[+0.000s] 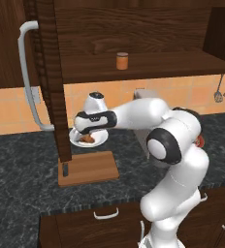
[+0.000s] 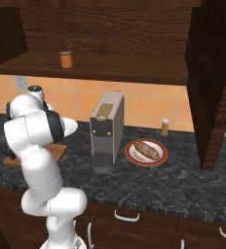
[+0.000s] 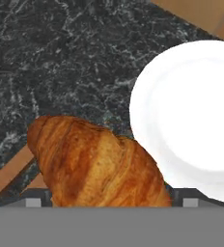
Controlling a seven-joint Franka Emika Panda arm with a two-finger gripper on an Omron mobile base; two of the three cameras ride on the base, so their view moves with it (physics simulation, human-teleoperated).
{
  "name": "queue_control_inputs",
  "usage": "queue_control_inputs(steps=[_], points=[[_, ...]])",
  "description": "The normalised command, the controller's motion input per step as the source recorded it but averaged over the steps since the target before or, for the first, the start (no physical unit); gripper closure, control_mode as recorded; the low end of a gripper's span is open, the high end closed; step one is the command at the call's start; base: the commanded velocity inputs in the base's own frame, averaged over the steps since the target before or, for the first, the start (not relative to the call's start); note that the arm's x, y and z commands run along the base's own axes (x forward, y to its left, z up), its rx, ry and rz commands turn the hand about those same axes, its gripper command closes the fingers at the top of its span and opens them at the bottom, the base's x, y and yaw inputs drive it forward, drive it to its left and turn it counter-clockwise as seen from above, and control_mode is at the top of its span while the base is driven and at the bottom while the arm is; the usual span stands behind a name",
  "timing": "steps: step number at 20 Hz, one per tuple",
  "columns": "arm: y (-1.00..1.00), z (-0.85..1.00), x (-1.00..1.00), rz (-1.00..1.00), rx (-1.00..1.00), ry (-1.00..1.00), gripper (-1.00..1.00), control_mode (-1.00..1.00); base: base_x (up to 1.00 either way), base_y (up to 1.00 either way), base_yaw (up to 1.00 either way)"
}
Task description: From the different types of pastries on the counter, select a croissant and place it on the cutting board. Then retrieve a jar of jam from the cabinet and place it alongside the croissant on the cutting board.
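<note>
The dark speckled counter (image 1: 17, 160) runs under an open wooden cabinet (image 1: 134, 38), whose shelf carries the jar of jam (image 1: 122, 60) near its front edge. Near the counter's left, the cutting board (image 1: 92, 167) lies just before a white plate (image 3: 191, 120). Above that plate's near edge the gripper (image 3: 111, 195) is closed on the croissant (image 3: 94, 164), its tips flanking the pastry.
</note>
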Motion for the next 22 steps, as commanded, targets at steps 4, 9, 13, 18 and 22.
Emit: queue_control_inputs(steps=[4,9,13,18,22], points=[[0.0,0.0,-1.0,0.18,0.04,-0.02,1.0,-1.0,0.0,0.0,0.0],[0.0,-0.01,-0.94,0.18,-0.03,-0.02,1.0,-1.0,0.0,0.0,0.0],[0.1,-0.06,-0.25,0.08,-0.04,0.0,1.0,-1.0,0.0,0.0,0.0],[0.13,-0.4,0.0,0.01,-0.19,0.07,1.0,-1.0,0.0,0.0,0.0],[0.06,-0.04,0.03,0.0,-0.12,0.0,1.0,-1.0,0.0,0.0,0.0]])
